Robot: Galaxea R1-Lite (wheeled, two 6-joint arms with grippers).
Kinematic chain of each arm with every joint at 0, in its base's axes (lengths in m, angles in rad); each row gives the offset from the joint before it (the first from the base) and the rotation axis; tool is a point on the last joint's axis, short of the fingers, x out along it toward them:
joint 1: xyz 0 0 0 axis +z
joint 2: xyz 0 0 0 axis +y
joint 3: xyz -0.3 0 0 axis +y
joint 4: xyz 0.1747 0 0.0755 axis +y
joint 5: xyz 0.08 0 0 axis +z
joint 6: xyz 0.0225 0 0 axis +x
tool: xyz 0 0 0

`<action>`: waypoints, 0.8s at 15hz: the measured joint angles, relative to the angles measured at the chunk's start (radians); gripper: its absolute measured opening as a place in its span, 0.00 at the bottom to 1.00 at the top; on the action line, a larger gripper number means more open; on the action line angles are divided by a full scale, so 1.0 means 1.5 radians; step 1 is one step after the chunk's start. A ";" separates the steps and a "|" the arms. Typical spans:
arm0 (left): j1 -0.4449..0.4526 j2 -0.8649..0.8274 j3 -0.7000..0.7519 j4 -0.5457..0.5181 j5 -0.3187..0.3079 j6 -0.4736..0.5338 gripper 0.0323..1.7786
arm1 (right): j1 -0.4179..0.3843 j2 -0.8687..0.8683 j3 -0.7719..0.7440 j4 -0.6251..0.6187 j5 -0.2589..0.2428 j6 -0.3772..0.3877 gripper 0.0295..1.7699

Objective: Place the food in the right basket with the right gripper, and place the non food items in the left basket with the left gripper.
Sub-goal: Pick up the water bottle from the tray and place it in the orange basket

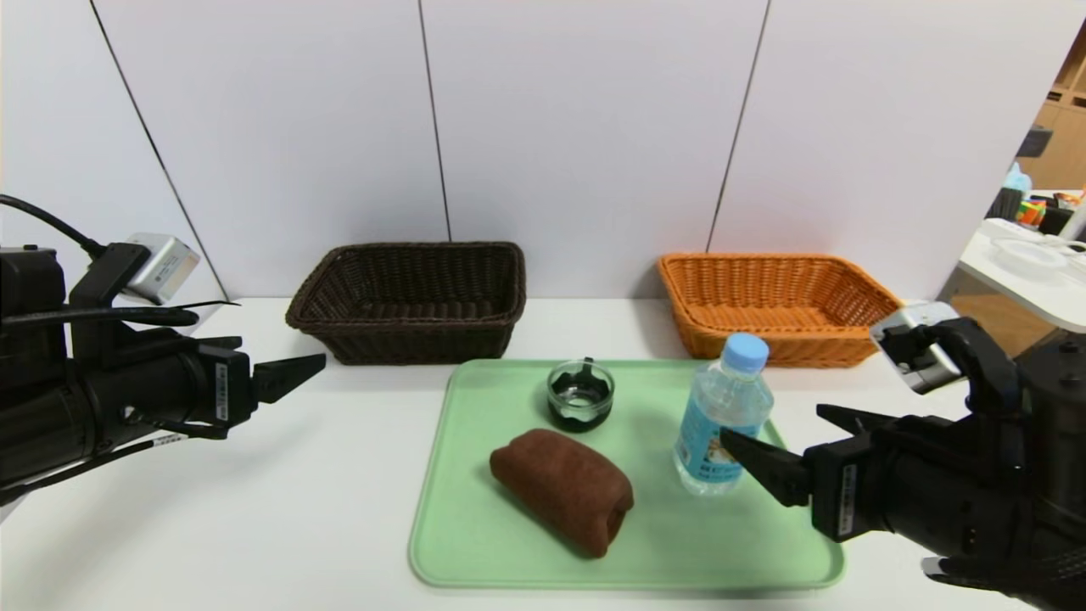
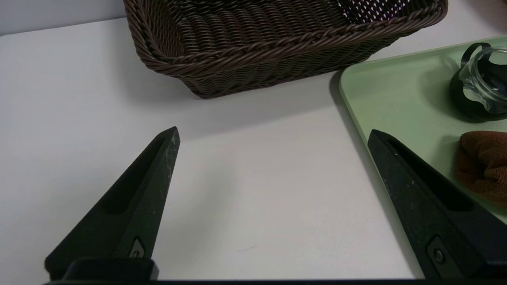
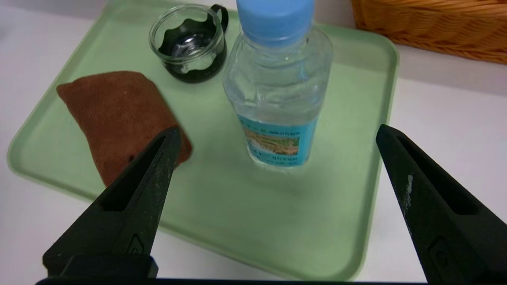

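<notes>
On the green tray [image 1: 475, 509] stand a clear water bottle [image 1: 721, 416] with a blue cap, a small glass cup [image 1: 580, 395] in a black holder, and a folded brown cloth [image 1: 564, 490]. The dark brown basket [image 1: 411, 297] sits behind at the left, the orange basket [image 1: 776, 305] at the right. My right gripper [image 1: 780, 441] is open just in front of the bottle [image 3: 279, 91], nothing between its fingers. My left gripper [image 1: 297, 373] hangs open over bare table left of the tray [image 2: 396, 99], near the brown basket [image 2: 277, 35].
A white table [image 1: 254, 509] carries everything, with a white panelled wall behind the baskets. Another desk with clutter [image 1: 1035, 246] stands at the far right.
</notes>
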 joint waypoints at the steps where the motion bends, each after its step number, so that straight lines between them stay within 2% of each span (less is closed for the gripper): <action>1: 0.000 0.001 0.001 0.000 0.000 -0.001 0.95 | 0.012 0.012 0.009 -0.025 -0.015 -0.001 0.96; 5: 0.000 0.002 0.001 0.000 0.000 0.001 0.95 | 0.030 0.028 0.025 -0.050 -0.055 -0.004 0.96; 8: -0.001 0.006 0.000 0.000 0.000 0.002 0.95 | 0.033 0.030 0.040 -0.093 -0.057 -0.013 0.96; 12: -0.001 0.008 0.002 0.000 0.001 0.002 0.95 | 0.037 0.039 0.063 -0.177 -0.066 -0.058 0.96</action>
